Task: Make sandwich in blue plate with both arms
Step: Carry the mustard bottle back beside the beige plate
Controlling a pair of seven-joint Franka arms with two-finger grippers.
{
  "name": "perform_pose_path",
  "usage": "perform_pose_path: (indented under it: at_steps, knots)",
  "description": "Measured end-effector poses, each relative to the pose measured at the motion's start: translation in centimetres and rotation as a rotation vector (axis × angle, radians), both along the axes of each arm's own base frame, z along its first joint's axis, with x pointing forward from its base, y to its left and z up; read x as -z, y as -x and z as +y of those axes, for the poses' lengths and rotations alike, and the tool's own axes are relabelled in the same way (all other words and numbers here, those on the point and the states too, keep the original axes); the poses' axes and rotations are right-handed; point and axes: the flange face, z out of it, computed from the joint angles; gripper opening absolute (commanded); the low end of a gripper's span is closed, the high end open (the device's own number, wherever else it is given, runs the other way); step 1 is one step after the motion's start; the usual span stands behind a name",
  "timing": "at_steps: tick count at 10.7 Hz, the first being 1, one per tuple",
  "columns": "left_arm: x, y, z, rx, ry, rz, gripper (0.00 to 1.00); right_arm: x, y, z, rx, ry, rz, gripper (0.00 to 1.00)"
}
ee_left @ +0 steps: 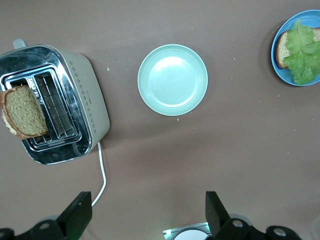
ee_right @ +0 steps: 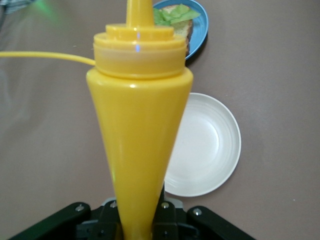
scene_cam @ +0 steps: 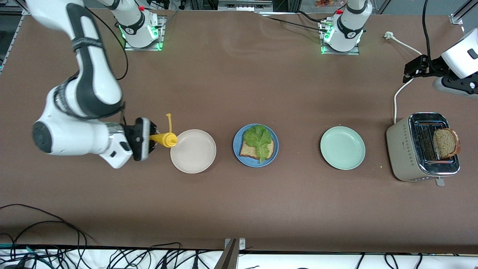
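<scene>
Two arms: the right arm (scene_cam: 80,108) bends low, its right gripper (scene_cam: 151,139) clamping a yellow squeeze bottle (scene_cam: 164,139) sideways at the beige-white plate's (scene_cam: 193,151) rim; the left gripper (ee_left: 145,215) hangs spread over the table's left-arm end; mid-table, the blue plate (scene_cam: 255,145) holds bread (scene_cam: 249,150) under lettuce (scene_cam: 258,138)

Brown table (scene_cam: 239,209) — black cables (scene_cam: 112,257) along its edge.

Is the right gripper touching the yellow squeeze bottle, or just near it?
Touching. In the right wrist view the yellow squeeze bottle runs down between the right gripper fingers, which are clamped on its narrow end; the front view shows it held at the beige-white plate's edge.
</scene>
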Motion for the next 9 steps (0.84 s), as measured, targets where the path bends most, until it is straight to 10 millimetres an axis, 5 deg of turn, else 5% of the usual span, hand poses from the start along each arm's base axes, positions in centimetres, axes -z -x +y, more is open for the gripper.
perform_pose_path:
  at_steps: [4,9]
  knots:
    - [0.1,-0.1,0.0,-0.001,0.0,0.003,1.0,7.8,-1.6,-9.3,-0.117,-0.263,-0.035,0.0]
    - [1.1,-0.6,1.5,-0.027,0.0,0.021,1.0,17.0,-1.0,-13.5,-0.179,-0.49,-0.07,0.0]
